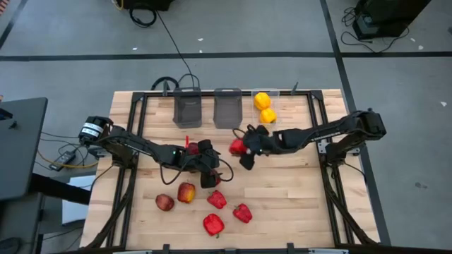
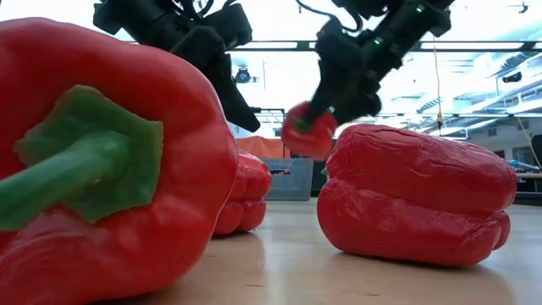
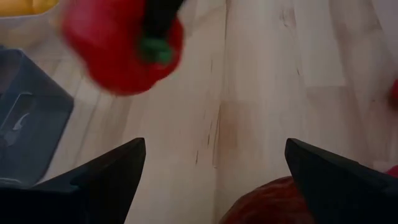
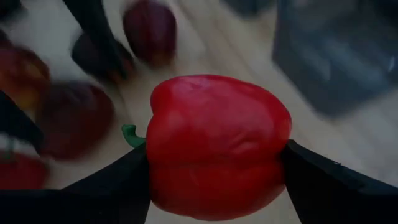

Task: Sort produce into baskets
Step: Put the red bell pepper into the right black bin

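— Grey floor lay around the wooden bench (image 1: 282, 190). What did the arms hold when you looked?

— On my screen, the right claw (image 4: 214, 165) was clenched on a red bell pepper (image 4: 217, 146) and kept it lifted above the bench, near the middle grey basket (image 1: 227, 107). The left claw (image 3: 214, 168) was released, its fingers wide apart over bare wood, with a dark red piece just below them.

— And the other produce?

— Two yellow peppers (image 1: 265, 107) lay in the clear basket (image 1: 279, 95) at the far edge. The other grey basket (image 1: 187, 109) stood beside the middle one. Near the front edge I saw two apples (image 1: 176, 197) and three red peppers (image 1: 226, 212) lying loose.
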Available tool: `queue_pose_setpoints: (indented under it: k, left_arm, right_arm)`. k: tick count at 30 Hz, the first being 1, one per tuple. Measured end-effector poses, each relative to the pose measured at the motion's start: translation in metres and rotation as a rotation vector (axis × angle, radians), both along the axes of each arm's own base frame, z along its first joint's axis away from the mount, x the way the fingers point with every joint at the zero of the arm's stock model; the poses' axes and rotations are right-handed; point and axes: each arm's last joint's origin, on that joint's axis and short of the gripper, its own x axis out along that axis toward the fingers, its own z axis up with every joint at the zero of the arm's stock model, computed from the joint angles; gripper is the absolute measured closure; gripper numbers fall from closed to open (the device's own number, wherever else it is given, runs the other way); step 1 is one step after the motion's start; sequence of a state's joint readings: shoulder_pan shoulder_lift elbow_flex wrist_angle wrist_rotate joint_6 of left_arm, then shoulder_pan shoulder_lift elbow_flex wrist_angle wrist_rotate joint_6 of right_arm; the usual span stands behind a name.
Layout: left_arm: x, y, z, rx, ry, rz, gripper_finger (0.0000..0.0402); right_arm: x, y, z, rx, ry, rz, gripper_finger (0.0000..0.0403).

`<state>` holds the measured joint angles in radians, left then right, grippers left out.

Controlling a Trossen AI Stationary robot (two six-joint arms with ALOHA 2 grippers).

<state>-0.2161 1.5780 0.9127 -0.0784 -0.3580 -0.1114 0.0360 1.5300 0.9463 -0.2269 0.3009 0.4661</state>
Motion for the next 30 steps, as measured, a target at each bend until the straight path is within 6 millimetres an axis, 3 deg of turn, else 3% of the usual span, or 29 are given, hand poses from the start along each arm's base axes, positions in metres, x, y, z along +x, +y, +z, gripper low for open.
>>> queue_pose_setpoints:
  k: [6,13,21,25,30]
  left_arm:
    - [-0.002,0.000,-0.002,-0.044,0.020,0.041,0.0010]
    - [-0.009,0.002,-0.009,-0.074,0.096,0.111,0.0010]
    - [-0.009,0.001,-0.009,-0.100,0.093,0.121,0.0010]
    - [-0.009,0.001,-0.009,-0.101,0.089,0.121,0.0010]
    - [-0.009,0.001,-0.009,-0.104,0.090,0.124,0.0010]
  right_arm:
    - [0.017,-0.046,0.016,-0.178,-0.014,-0.086,0.0091]
    - [0.040,-0.123,0.037,-0.287,-0.004,-0.166,0.0090]
    - [0.052,-0.196,0.004,-0.223,0.093,-0.166,0.0083]
    - [0.056,-0.216,-0.008,-0.201,0.109,-0.162,0.0057]
    - [0.056,-0.227,-0.020,-0.202,0.147,-0.162,0.0012]
